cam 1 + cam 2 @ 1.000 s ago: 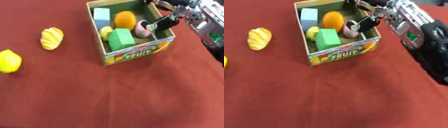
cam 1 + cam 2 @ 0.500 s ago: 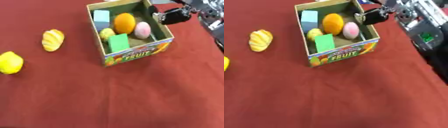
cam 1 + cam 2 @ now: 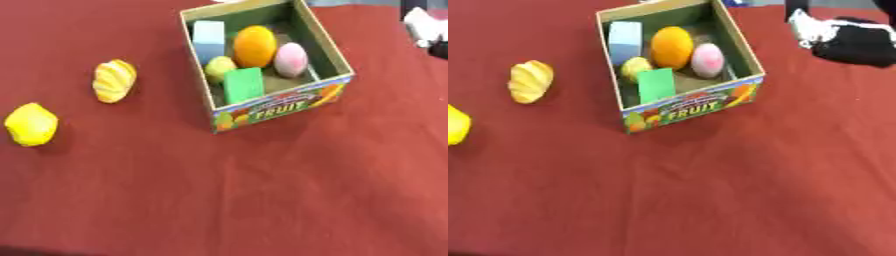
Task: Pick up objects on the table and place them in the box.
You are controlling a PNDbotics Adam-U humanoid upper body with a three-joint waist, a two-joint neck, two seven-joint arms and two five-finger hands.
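Right eye view: the right hand [image 3: 852, 42] shows as a blurred black-and-white shape at the upper right, beside the fruit box [image 3: 741, 60]; whether its fingers are open cannot be told. The striped yellow piece [image 3: 530, 81] and yellow lemon-like piece [image 3: 31, 123] lie on the red table [image 3: 710, 190] far left of the box, likely nearer the unseen left hand.

An open cardboard box printed with "FRUIT" [image 3: 278, 104] sits on the dark red tablecloth [image 3: 262, 190]. Inside lie a pale blue block [image 3: 208, 36], an orange round fruit [image 3: 255, 46], a pink egg-shaped piece [image 3: 290, 59], a small yellow-green fruit [image 3: 220, 66] and a green block [image 3: 243, 84]. Left of the box, well apart, lie a ridged yellow-orange piece [image 3: 115, 80] and a yellow lemon [image 3: 31, 124].
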